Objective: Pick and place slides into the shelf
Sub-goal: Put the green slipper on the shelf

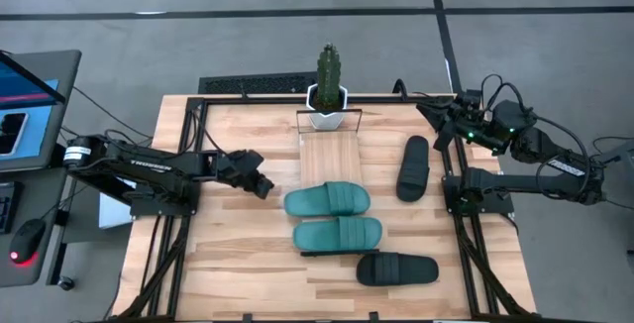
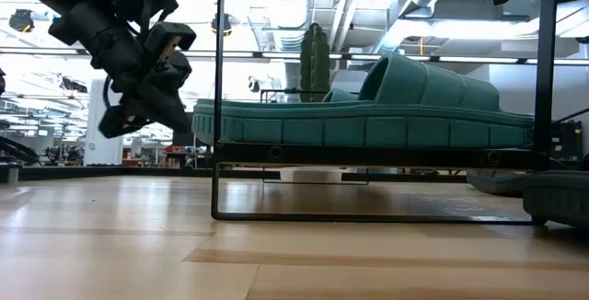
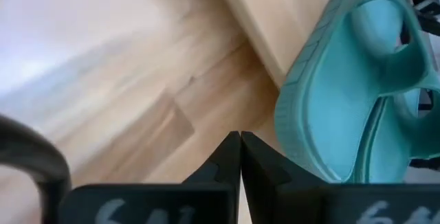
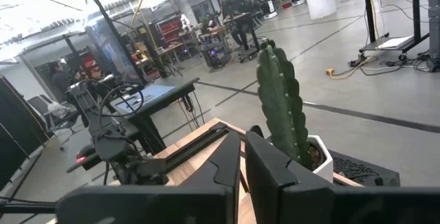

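Note:
The shelf (image 1: 331, 157), a narrow light-wood plank with black wire frames, stands mid-table. One teal slide (image 1: 327, 200) lies across its near end; in the low view this teal slide (image 2: 368, 116) sits raised on the black frame. A second teal slide (image 1: 337, 234) lies just nearer. One black slide (image 1: 413, 167) lies right of the shelf, another (image 1: 396, 269) near the front edge. My left gripper (image 1: 262, 184) is shut, above the table just left of the first teal slide (image 3: 344, 100). My right gripper (image 1: 441, 117) is shut and raised over the far right corner.
A white pot with a cactus (image 1: 328, 90) stands at the shelf's far end. Black frame rails (image 1: 178, 214) run along the table's left and right sides. Bare wood (image 1: 238, 254) lies left of the slides. A laptop (image 1: 25, 105) and mouse sit off the table's left.

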Controlling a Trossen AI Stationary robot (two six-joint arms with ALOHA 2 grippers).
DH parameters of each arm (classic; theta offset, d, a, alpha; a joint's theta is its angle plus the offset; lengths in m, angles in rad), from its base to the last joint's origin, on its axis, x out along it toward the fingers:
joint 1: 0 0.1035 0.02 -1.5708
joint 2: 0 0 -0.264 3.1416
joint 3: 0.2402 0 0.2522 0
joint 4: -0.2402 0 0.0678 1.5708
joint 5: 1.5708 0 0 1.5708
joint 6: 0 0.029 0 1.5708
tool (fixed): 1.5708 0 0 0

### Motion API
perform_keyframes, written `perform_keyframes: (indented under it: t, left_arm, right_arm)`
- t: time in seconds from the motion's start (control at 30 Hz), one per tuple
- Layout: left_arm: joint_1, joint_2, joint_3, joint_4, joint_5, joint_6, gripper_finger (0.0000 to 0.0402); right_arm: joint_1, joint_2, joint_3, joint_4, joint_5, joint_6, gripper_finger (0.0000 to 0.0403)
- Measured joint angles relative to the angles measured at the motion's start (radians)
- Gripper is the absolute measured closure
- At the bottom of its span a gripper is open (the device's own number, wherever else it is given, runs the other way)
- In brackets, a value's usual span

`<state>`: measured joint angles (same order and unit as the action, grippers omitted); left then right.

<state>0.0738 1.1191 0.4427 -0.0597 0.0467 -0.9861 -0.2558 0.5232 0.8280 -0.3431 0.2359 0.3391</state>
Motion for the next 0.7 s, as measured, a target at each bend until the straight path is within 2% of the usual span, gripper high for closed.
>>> perform_keyframes:
  t: [0.13, 0.3, 0.7]
  left_arm:
    - [0.0, 0.0, 0.0, 0.034, -0.034, 0.111, 0.0401]
    - [0.0, 0.029, 0.0, 0.07, -0.017, 0.252, 0.0401]
    - [-0.003, 0.207, 0.103, 0.103, 0.047, 0.381, 0.0401]
  right_arm:
    - [0.0, 0.0, 0.0, 0.0, 0.0, -0.007, 0.0394]
    - [0.0, 0.0, 0.0, 0.0, 0.0, -0.01, 0.0394]
    - [0.0, 0.0, 0.0, 0.0, 0.0, -0.009, 0.0395]
